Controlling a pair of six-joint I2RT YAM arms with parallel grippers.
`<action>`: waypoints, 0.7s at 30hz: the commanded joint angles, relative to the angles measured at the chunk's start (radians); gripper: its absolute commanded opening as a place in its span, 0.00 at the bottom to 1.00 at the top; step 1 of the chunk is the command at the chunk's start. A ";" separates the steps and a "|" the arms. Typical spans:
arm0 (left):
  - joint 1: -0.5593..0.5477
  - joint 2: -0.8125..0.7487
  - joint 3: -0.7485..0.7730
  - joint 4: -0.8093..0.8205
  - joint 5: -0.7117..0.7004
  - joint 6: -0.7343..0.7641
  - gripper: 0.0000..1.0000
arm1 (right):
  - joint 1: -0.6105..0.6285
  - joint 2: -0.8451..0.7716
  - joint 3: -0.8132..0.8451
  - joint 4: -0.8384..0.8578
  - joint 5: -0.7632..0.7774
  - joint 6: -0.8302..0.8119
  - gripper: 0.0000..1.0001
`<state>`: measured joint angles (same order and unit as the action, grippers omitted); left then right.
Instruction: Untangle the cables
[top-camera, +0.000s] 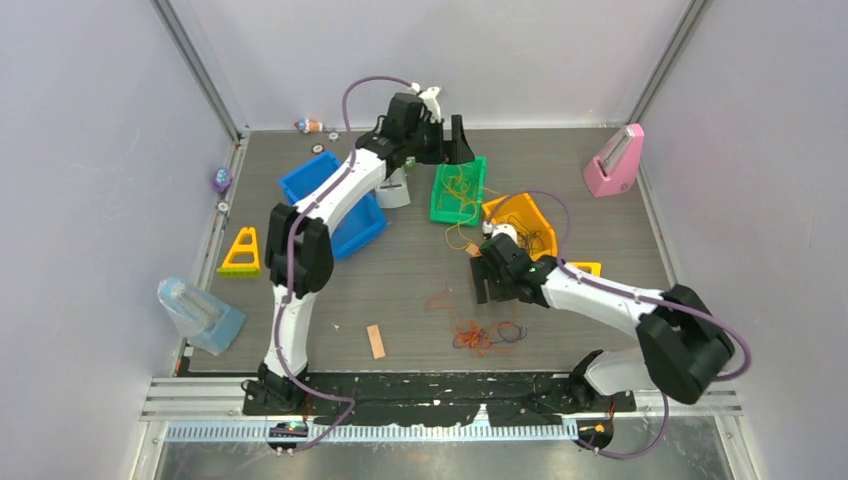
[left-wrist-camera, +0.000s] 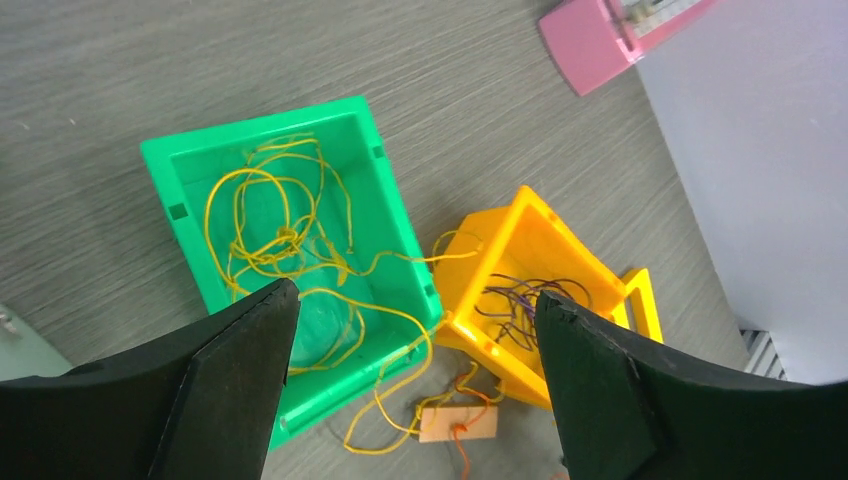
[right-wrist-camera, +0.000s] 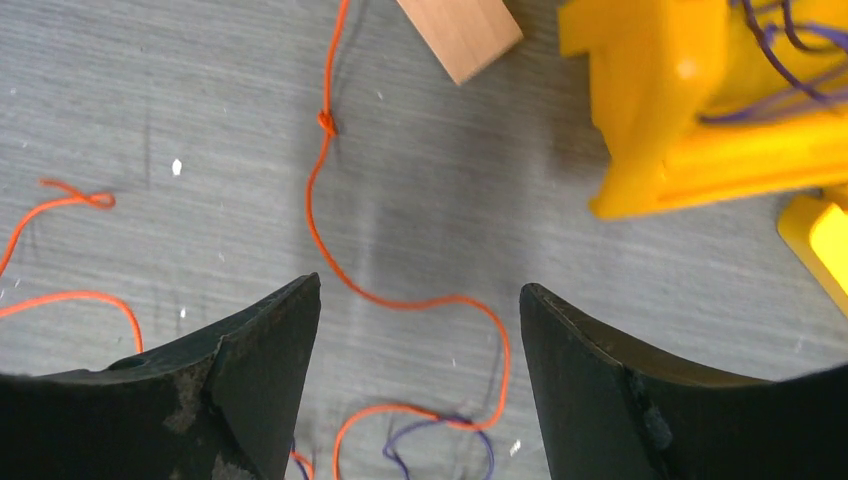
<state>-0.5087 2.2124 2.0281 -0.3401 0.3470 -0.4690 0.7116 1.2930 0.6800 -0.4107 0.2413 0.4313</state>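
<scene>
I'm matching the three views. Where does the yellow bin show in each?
Top external: yellow bin right of centre, ahead of the right arm.
Left wrist: right of centre, tilted.
Right wrist: upper right corner, partly cut off.
Shared landmark: the tan strip lying beside the bin.

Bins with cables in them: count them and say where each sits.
2. The green bin, far centre, holds yellow cables; the yellow bin just right of it holds purple cables. The left arm hides part of the blue bin.
</scene>
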 joint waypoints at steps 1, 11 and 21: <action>-0.007 -0.203 -0.041 -0.034 0.005 0.058 0.89 | 0.003 0.114 0.075 0.156 0.002 -0.074 0.78; -0.126 -0.381 -0.434 -0.003 -0.172 0.044 0.89 | 0.005 0.091 0.022 0.221 -0.041 -0.105 0.05; -0.163 -0.239 -0.452 0.039 -0.219 0.008 0.87 | 0.005 -0.159 -0.046 0.186 -0.116 -0.114 0.05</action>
<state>-0.6857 1.9499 1.5627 -0.3443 0.1814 -0.4461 0.7116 1.1881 0.6369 -0.2329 0.1539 0.3298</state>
